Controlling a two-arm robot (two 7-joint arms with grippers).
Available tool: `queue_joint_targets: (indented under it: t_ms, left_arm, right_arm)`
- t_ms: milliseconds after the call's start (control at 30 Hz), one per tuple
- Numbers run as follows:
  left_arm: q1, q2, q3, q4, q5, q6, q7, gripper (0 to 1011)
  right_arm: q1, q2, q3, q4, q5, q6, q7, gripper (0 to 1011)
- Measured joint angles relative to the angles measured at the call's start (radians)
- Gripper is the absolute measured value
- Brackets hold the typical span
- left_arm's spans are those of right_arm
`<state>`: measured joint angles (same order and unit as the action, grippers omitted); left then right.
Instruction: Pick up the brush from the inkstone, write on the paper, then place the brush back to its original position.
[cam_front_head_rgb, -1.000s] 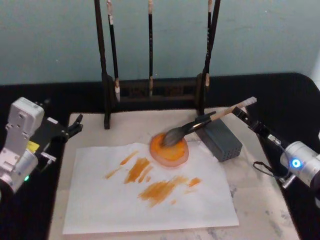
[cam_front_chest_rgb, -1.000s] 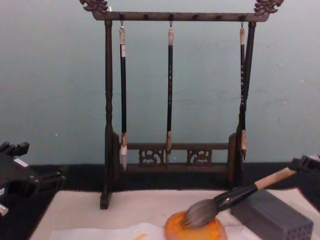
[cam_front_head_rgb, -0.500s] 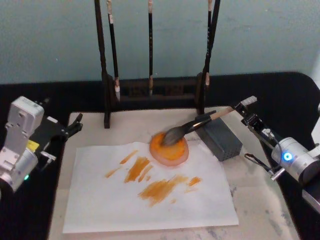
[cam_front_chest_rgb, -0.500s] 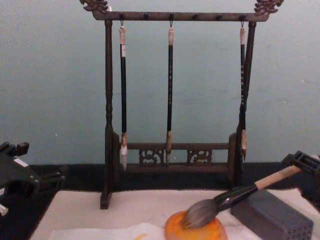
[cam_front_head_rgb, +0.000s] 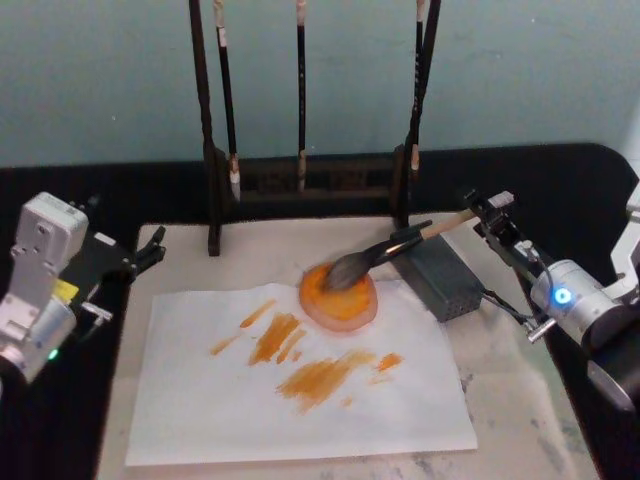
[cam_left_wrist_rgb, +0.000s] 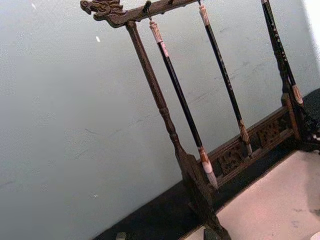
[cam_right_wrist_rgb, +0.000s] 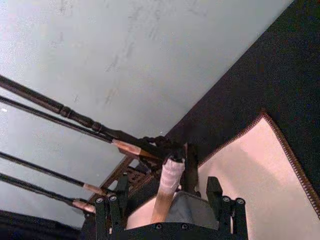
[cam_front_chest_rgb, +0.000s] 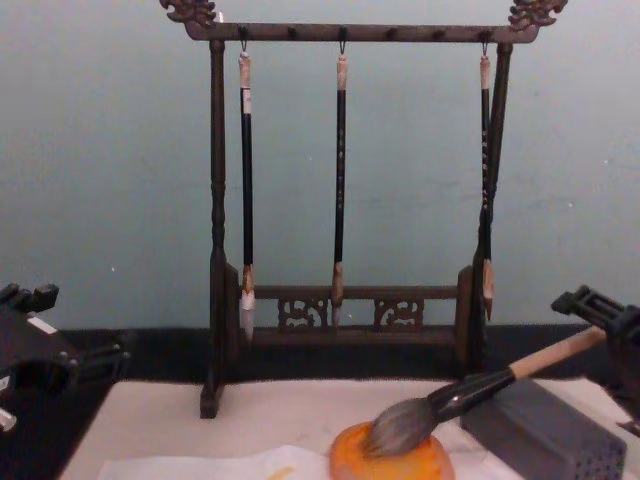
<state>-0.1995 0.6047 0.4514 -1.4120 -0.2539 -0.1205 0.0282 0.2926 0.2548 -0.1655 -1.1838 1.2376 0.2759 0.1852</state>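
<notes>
The brush (cam_front_head_rgb: 375, 258) is lying at a slant. Its fat grey-brown bristle head is resting on the inkstone (cam_front_head_rgb: 345, 312), and its pale wooden handle is leaning on the top edge of a grey perforated block (cam_front_head_rgb: 447, 285), which is propping the handle up toward the right. The inkstone, a small round glossy orange dish, is sitting at the far edge of the paper (cam_front_head_rgb: 300, 415) and overlapping it. The paper is a thin white sheet bearing several smeared orange strokes (so the writing appears done).

The right gripper (cam_front_head_rgb: 488, 208) is reaching in from the right, its 2 black fingers (cam_right_wrist_rgb: 214, 192) spread on either side of the handle's whitish end. Gaps are showing on both sides, so it is gripping nothing. The left gripper (cam_front_head_rgb: 148, 252) is sitting parked at the table's left edge.

Everything is resting on a thick cream mat (cam_front_head_rgb: 520, 420). Behind, 3 thin dark brushes (cam_front_head_rgb: 300, 90) are hanging from a carved dark wooden rack (cam_front_head_rgb: 330, 180).
</notes>
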Motion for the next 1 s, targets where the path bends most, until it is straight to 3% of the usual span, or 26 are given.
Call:
queue_joint_targets:
  t_ms: [267, 1000]
  left_arm:
    - [0.000, 0.000, 0.000, 0.000, 0.000, 0.000, 0.000, 1001]
    - [0.000, 0.000, 0.000, 0.000, 0.000, 0.000, 0.000, 1001]
  right_arm:
    - [0.030, -0.008, -0.019, 0.043, 0.016, -0.023, 0.000, 1000]
    - [0.039, 0.007, -0.059, 0.063, 0.060, -0.057, 0.008, 1000]
